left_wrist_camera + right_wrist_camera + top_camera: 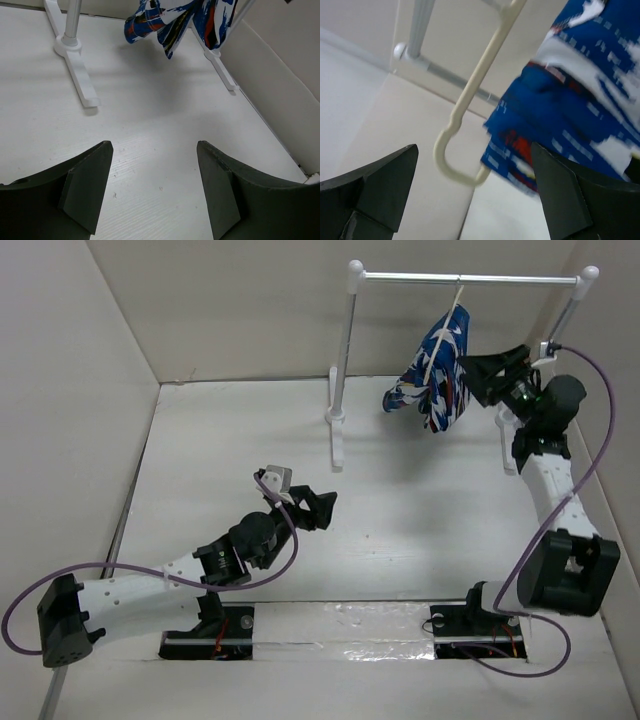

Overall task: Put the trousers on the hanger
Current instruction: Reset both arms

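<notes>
Blue patterned trousers (pixel 440 380) are draped over the cream hanger (pixel 475 77), which hangs from the rack bar (pixel 470 279) near the far right corner of the table (pixel 420 510), so the task looks almost done. The right claw (pixel 474 150) stands wide open and empty just beside the cloth, and the left claw (pixel 154 144), also open and empty, is over the table's middle.

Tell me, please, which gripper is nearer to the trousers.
Right. The right gripper is open just beside the trousers; the left gripper hovers far off, well above the table.
</notes>
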